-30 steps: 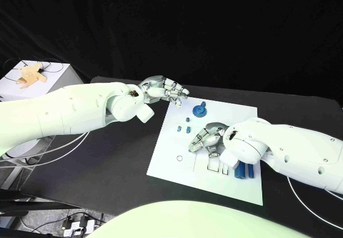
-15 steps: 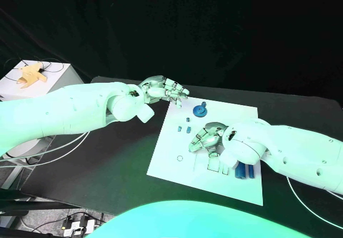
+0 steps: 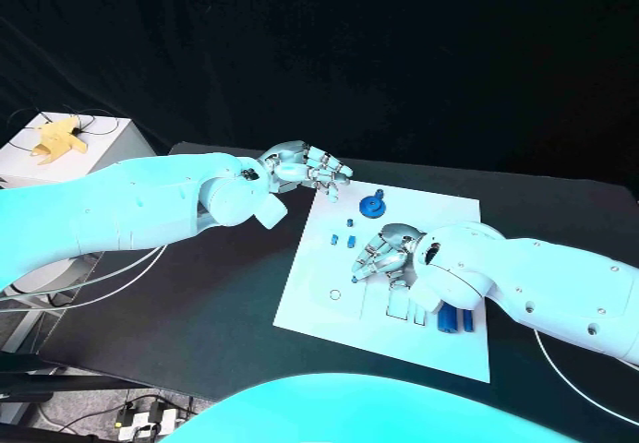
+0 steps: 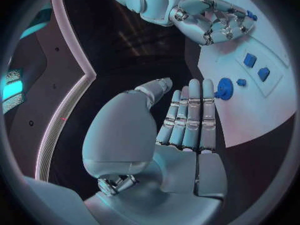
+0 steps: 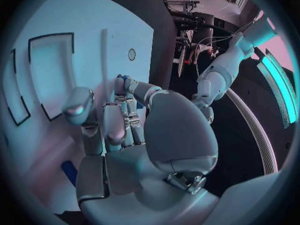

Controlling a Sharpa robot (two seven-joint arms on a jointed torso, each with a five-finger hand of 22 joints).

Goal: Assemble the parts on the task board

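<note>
Parts (image 3: 454, 318) lie lengthwise toward the robot; right hand (image 3: 383, 257) curled, left hand (image 3: 307, 166) loose.

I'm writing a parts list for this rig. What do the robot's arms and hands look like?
Both arms are smooth, rounded white shells with small dark screw holes and a bulbous wrist housing. The left hand and right hand are silver metal, with many segmented fingers and visible jointed links; the palms and thumb bases carry smooth pale covers, seen in the wrist views. Thin white cables trail beside each arm.
</note>
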